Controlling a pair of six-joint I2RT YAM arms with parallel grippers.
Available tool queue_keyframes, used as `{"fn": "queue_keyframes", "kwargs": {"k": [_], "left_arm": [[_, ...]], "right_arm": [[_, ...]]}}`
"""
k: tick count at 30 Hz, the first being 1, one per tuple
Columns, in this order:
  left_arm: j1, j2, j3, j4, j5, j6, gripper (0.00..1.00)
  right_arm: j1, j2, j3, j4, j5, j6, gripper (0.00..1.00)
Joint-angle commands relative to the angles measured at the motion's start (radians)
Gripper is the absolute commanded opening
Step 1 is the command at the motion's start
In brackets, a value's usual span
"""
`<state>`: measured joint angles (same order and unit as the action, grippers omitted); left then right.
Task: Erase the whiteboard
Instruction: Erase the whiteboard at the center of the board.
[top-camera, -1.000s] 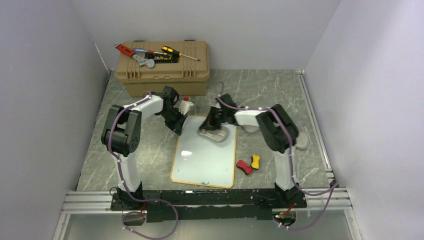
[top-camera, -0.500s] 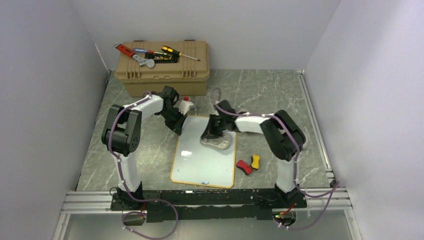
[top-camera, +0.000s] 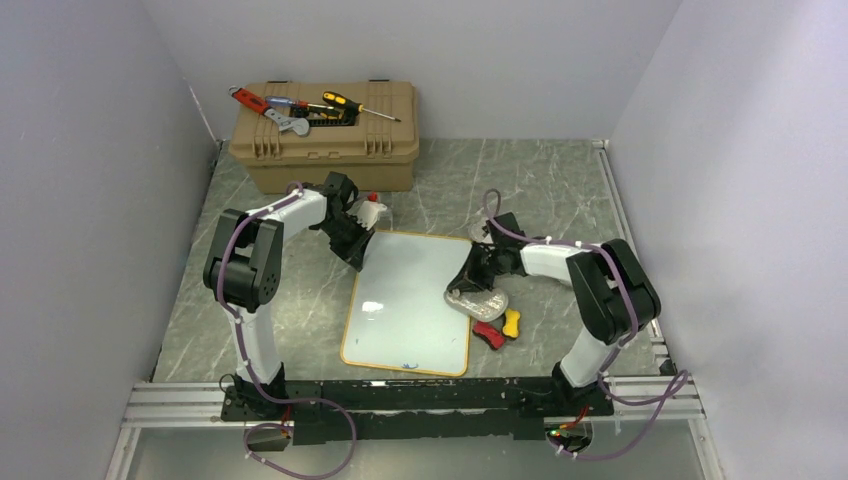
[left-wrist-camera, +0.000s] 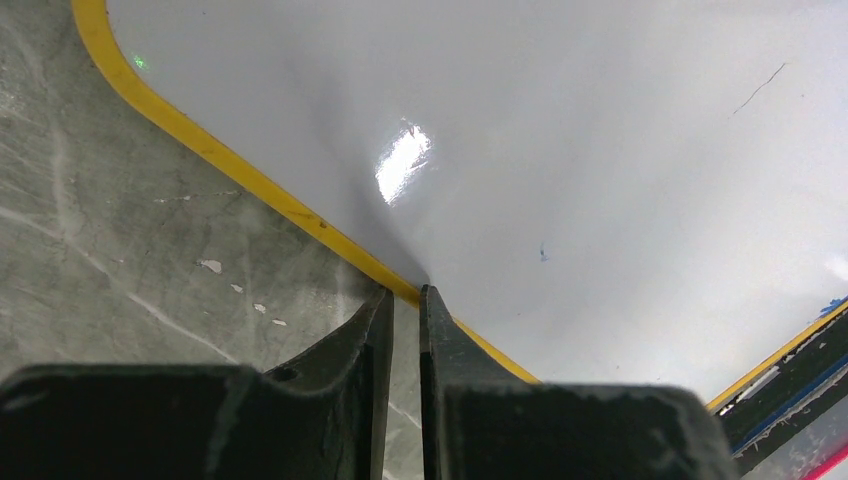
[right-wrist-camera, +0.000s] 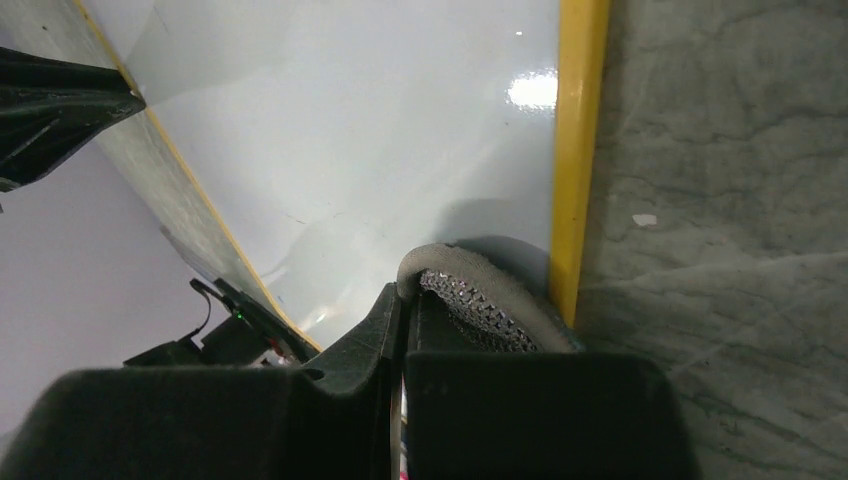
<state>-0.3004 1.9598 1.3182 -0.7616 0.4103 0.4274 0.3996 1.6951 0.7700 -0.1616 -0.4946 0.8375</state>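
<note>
Two jaws sit at opposite edges of the whiteboard.

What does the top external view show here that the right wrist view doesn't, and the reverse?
Top external only: the tan toolbox with tools on its lid, and the red piece and yellow piece right of the whiteboard. Right wrist only: the mesh weave of the grey cloth pinched in the right gripper, beside the yellow frame. Both: the whiteboard and the left gripper at its corner.
</note>
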Motion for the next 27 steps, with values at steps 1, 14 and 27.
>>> {"fn": "queue_keyframes", "kwargs": {"k": [1,14,27], "left_arm": [[0.014,0.110,-0.060,0.073,-0.208,0.103,0.00],[0.023,0.128,-0.045,0.065,-0.220,0.099,0.00],[0.053,0.102,-0.033,0.066,-0.206,0.090,0.00]], "right_arm": [[0.024,0.145,-0.028,-0.198,0.227,-0.079,0.00],[0.142,0.662,0.769,-0.237,0.215,-0.088,0.00],[0.035,0.154,0.213,-0.263,0.280,-0.171,0.00]]}}
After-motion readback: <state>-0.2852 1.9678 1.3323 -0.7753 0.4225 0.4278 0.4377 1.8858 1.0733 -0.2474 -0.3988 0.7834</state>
